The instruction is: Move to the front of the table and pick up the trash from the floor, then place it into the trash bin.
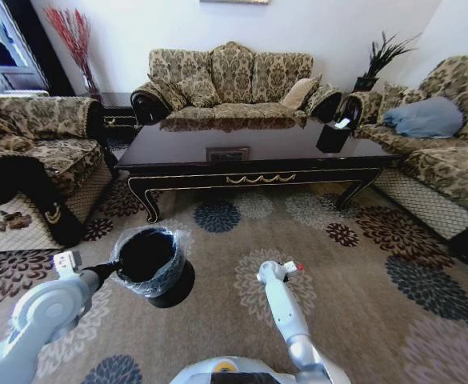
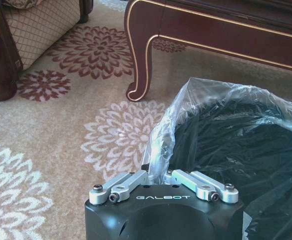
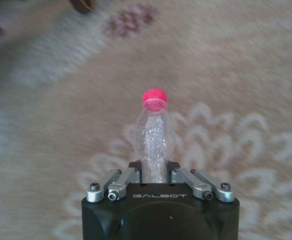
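Gripping: "GALBOT"-marked right claw (image 3: 153,172) on bottle (image 3: 153,135), left claw (image 2: 158,172) on trash bin (image 2: 225,140) liner.

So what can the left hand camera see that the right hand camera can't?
Left wrist view alone: the left gripper shut on the trash bin rim with its liner, and the table leg. Right wrist view alone: the right gripper shut on the clear bottle with a red cap. Both show the flowered carpet.
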`<state>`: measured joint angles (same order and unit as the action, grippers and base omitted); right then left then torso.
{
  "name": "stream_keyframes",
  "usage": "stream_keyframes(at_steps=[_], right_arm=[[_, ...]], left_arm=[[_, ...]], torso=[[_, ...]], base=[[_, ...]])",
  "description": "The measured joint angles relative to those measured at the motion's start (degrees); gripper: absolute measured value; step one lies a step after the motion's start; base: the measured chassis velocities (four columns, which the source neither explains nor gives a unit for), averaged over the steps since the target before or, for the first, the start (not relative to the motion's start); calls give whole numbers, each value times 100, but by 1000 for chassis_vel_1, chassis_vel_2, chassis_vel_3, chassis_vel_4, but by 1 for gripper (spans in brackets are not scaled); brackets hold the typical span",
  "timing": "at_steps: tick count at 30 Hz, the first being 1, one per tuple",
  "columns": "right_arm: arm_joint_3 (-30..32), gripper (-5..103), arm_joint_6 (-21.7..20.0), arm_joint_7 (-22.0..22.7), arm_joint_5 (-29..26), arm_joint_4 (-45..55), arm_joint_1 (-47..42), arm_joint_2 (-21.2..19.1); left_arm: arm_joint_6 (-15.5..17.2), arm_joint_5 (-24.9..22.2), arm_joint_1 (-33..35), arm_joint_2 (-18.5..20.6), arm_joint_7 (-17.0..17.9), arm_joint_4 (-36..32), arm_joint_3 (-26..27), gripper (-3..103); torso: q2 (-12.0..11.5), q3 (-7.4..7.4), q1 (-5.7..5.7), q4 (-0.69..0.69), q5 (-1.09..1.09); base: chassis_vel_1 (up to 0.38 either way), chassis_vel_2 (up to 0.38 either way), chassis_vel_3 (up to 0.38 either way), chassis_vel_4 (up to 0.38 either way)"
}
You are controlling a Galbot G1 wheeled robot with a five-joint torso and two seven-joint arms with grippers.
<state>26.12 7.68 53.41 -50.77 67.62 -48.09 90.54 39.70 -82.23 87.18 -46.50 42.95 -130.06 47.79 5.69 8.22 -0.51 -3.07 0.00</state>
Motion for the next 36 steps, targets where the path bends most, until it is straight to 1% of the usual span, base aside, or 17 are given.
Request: stream_keyframes(at_steps=[3, 4, 7, 11, 12, 15, 16, 19, 20, 22, 24, 25, 27, 28, 31, 34, 36], right_arm=[[-432, 22, 69, -50, -24, 650, -159, -197], [-706, 22, 97, -108, -37, 894, -193, -359], [-1113, 22, 162, -257, -32, 1169, -188, -639], [-1845, 22, 320, -502, 109, 1603, -55, -1181], [-1845, 22, 320, -502, 109, 1603, -55, -1181], [-2191, 22, 455, -648, 179, 2012, 103, -1460], [-2191, 22, 455, -648, 179, 2012, 103, -1460], [-2477, 22, 634, -1025, 133, 2469, 336, -1655], [-2477, 22, 634, -1025, 133, 2469, 336, -1655], [-2662, 22, 747, -1242, 82, 2686, 514, -1739], [-2993, 22, 937, -1633, -35, 2983, 795, -1893], [-2993, 22, 937, -1633, -35, 2983, 795, -1893], [-3272, 22, 1123, -1990, -40, 3152, 963, -2007], [-3272, 22, 1123, -1990, -40, 3152, 963, -2007], [-3678, 22, 1328, -2408, -28, 3309, 1157, -2097], [-3901, 22, 1361, -2508, -59, 3375, 1259, -2080], [-4154, 22, 1368, -2537, -141, 3410, 1372, -1966]], left_arm=[[0, 72, 0, 4, -3, 1, -108, 4], [0, 148, 21, 23, -33, 8, -169, 4], [0, 202, 22, 55, -66, 28, -233, 4], [-8, -2, -134, 83, -22, 38, -362, 4], [-8, -2, -134, 83, -22, 38, -362, 4], [-13, -77, -268, 69, 8, 97, -500, 4], [-13, -77, -268, 69, 8, 97, -500, 4], [-12, -99, -453, 64, 10, 244, -696, 4], [-12, -99, -453, 64, 10, 244, -696, 4], [-13, -111, -558, 65, 9, 336, -823, 4], [-29, -114, -754, 83, 9, 489, -1078, 4], [-29, -114, -754, 83, 9, 489, -1078, 4], [-37, -137, -910, 110, 7, 591, -1254, 4], [-37, -137, -910, 110, 7, 591, -1254, 4], [-49, -196, -1192, 167, 2, 784, -1475, 4], [-54, -236, -1370, 192, 2, 888, -1578, 4], [-58, -306, -1594, 208, 2, 998, -1692, 4]], torso=[[1, 0, 0, 0, 0], [1, 0, 0, 0, 0], [1, 0, 0, 1, -1], [1, 0, 0, 0, 0], [1, 0, 0, 0, 0], [1, 0, 0, -1, 0], [1, 0, 0, -1, 0], [1, 0, 0, 1, 0], [1, 0, 0, 1, 0], [1, 0, 0, 0, 0], [1, 0, 0, 0, -1], [1, 0, 0, 0, -1], [1, 1, 0, 1, -1], [1, 1, 0, 1, -1], [1, 1, 0, -1, -1], [1, 1, 0, 0, -1], [1, 1, 0, 0, -1]], base=[[0, 0, 0, 0], [0, 0, 0, 0], [0, 0, 0, 0], [0, 0, 0, 0], [0, 0, 0, 0], [0, 0, 0, 0], [0, 0, 0, 0], [0, 0, 0, 0], [0, 0, 0, 0], [0, 0, 0, 0], [0, 0, 0, 0], [0, 0, 0, 0], [0, 0, 0, 0], [0, 0, 0, 0], [0, 0, 0, 0], [0, 0, 0, 0], [0, 0, 0, 0]])
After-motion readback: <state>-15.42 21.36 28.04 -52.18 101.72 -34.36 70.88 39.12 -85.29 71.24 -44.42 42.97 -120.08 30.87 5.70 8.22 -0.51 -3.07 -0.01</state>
